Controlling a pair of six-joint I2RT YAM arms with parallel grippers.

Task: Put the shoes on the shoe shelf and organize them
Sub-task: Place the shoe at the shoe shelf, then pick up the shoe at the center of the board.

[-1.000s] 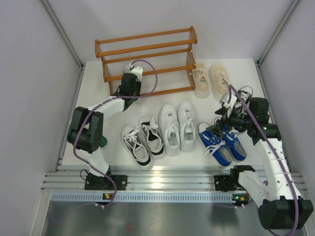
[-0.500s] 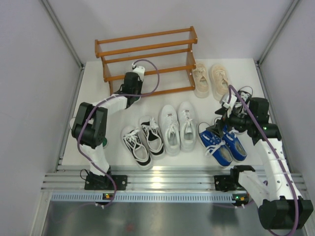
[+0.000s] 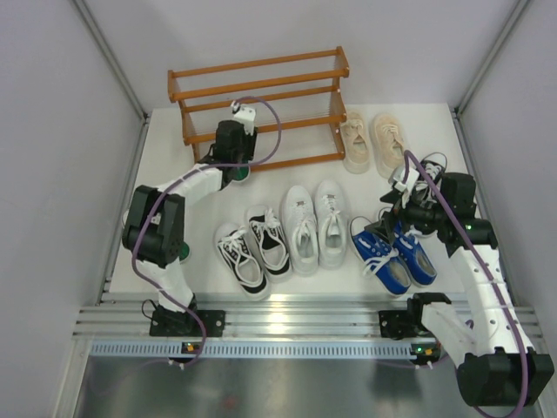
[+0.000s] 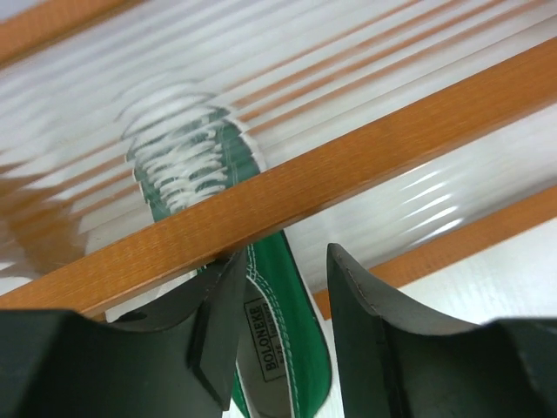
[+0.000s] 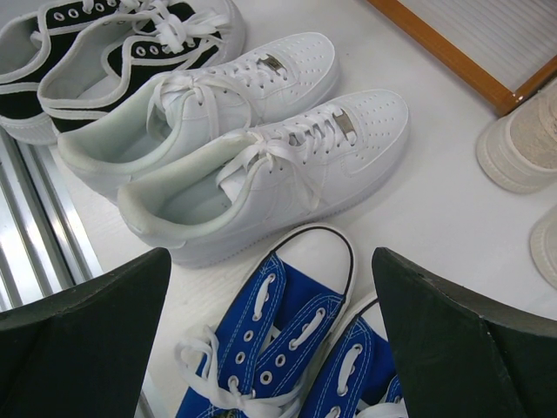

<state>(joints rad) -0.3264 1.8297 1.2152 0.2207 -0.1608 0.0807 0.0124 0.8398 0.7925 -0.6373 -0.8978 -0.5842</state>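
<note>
1. The shelf [image 3: 261,87] stands at the far edge of the table [image 3: 161,148], towards the far left corner.
2. The left gripper [image 4: 285,254] is at the shelf's front, low down near its left end.
3. Its fingers are parted about halfway, and the heel of a green shoe [image 4: 296,331] lies below them. I cannot tell whether either finger touches the heel.
4. The green shoe lies under a front rail [image 4: 348,157] with its toe pointing into the shelf and its heel sticking out at the front. Its toe half is blurred in the left wrist view.
5. The right gripper [image 5: 270,257] hangs over the toes of the blue pair [image 3: 393,255] with its jaws spread wide, and it grips nothing.
6. The blue pair lies near the table's near edge, towards the right.
7. The white pair [image 3: 315,225] lies just left of the blue pair, about midway along the near edge.
8. The black-and-white pair [image 3: 252,248] lies just left of the white pair.
9. The beige pair [image 3: 372,141] stands just beside the shelf's right end, towards the far right corner.
</note>
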